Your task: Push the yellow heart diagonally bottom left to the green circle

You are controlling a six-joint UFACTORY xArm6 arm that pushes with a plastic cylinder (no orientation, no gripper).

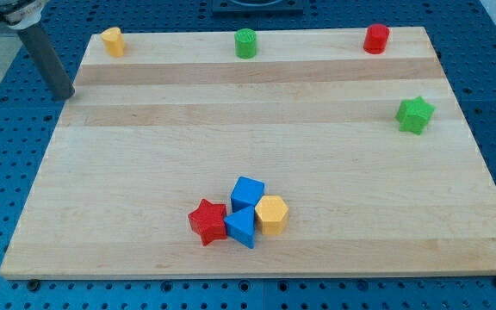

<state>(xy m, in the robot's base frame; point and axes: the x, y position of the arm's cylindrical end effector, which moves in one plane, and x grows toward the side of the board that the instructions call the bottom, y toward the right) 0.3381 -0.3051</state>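
My tip [65,94]: bare rod end, no jaws, grasping nothing; off the board's left edge.
Yellow heart [113,40]: top-left corner, near my tip.
Green circle [245,42]: top edge, centre.
Red cylinder [375,38]: top right.
Green star [414,114]: right side.
Bottom cluster: red star [207,221], blue cube [247,193], blue triangle [241,227], yellow hexagon [271,213], touching.

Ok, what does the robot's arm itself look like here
Only its end shows, at the view's top left: a straight dark grey rod, round and smooth, under a paler fitting cut off by the frame edge. No cables or markings show. My tip sits just off the board's left edge, left of the yellow block.
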